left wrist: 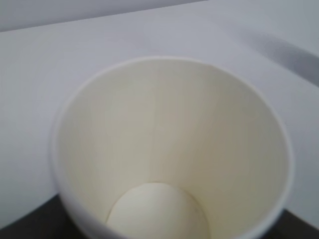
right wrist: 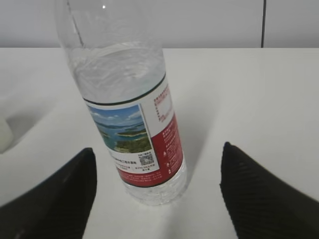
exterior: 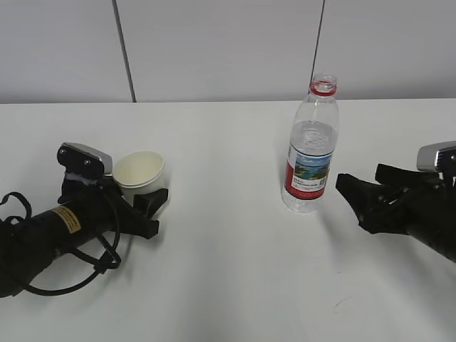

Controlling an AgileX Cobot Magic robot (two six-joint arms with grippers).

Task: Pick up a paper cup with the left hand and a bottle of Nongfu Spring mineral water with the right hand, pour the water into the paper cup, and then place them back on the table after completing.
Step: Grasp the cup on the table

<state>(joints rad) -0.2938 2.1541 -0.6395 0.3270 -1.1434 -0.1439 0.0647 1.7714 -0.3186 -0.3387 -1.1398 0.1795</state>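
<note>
The bottle (exterior: 311, 149) stands upright on the table (exterior: 228, 271), cap off, its long axis vertical, with water (right wrist: 117, 69) filling it to about the shoulder. The right hand (exterior: 356, 191) hovers above the table just to the right of the bottle, pointing at the labelled lower half. In the right wrist view its two fingers (right wrist: 55, 199) are spread wide, one on each side of the bottle's base, not touching it; the bottle sits ahead of the fingertips rather than between them. So the move that matters is a straight push forward, toward the left of the exterior view, until the label is between the fingers, then a squeeze across the bottle's width.

The paper cup (exterior: 140, 171) stands upright on the left side of the table, well apart from the bottle. The left hand (exterior: 146, 203) is right at it: the cup fills the left wrist view, mouth open and empty, with dark finger edges low at both corners. Whether those fingers are already pressing the cup wall or merely flanking it I cannot tell, since the contact is hidden. Each arm is clearly nearer its own object.
</note>
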